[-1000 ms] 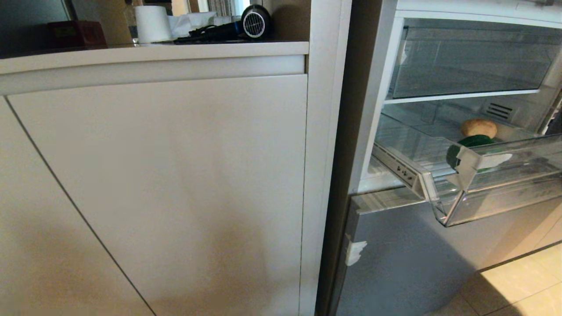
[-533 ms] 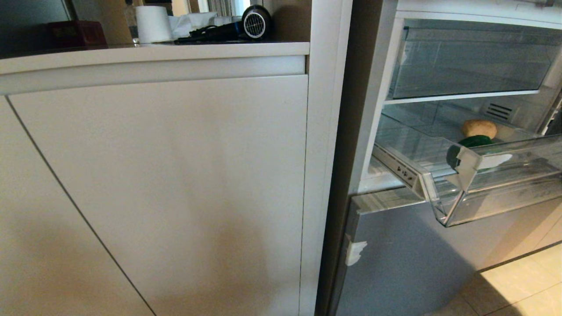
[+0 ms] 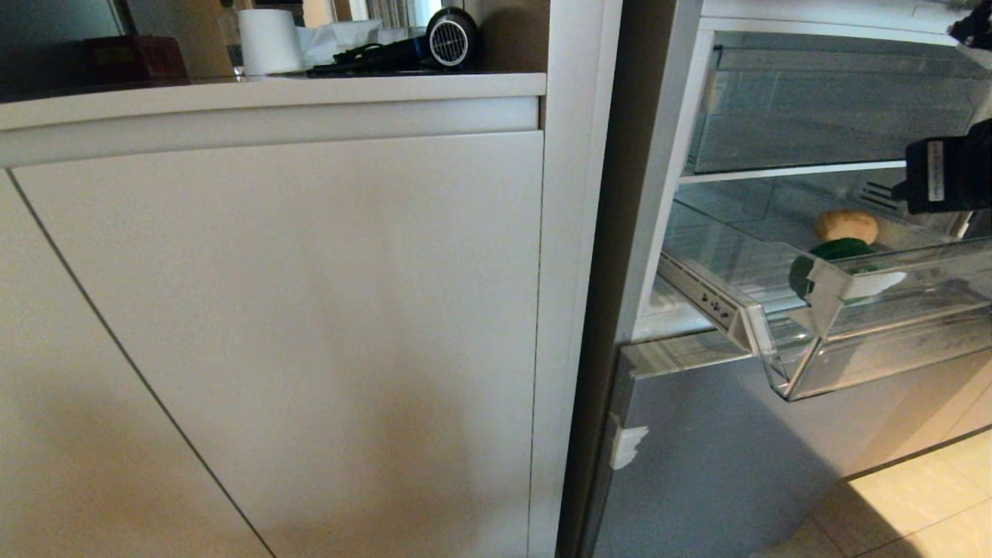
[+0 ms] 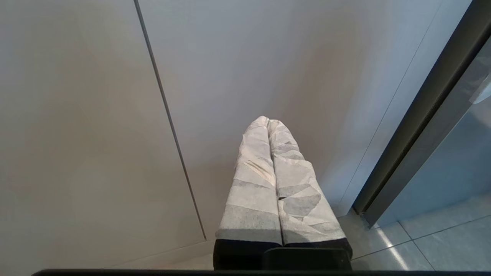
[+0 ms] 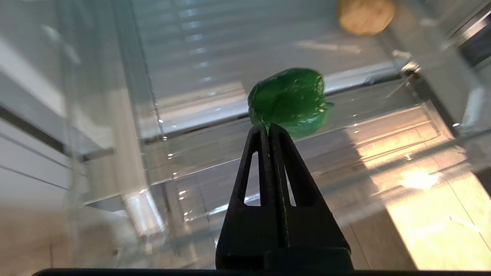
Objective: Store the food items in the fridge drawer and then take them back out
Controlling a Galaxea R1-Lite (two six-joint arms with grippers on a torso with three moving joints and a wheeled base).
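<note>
This is a home kitchen. A fridge (image 3: 775, 194) stands open, built in beside plain white cabinet doors (image 3: 294, 325) under a pale counter (image 3: 271, 93). On the counter sit a roll of paper (image 3: 269, 41), crumpled tissue and a black hair dryer (image 3: 434, 40), the loose clutter of a lived-in house. Inside the fridge, a clear plastic drawer (image 3: 876, 349) holds a green pepper (image 5: 289, 101), just beyond the closed right fingers (image 5: 268, 132), and a tan potato-like lump (image 5: 364, 15) farther past them. Glossy cream floor tiles (image 3: 922, 504) lie below.
</note>
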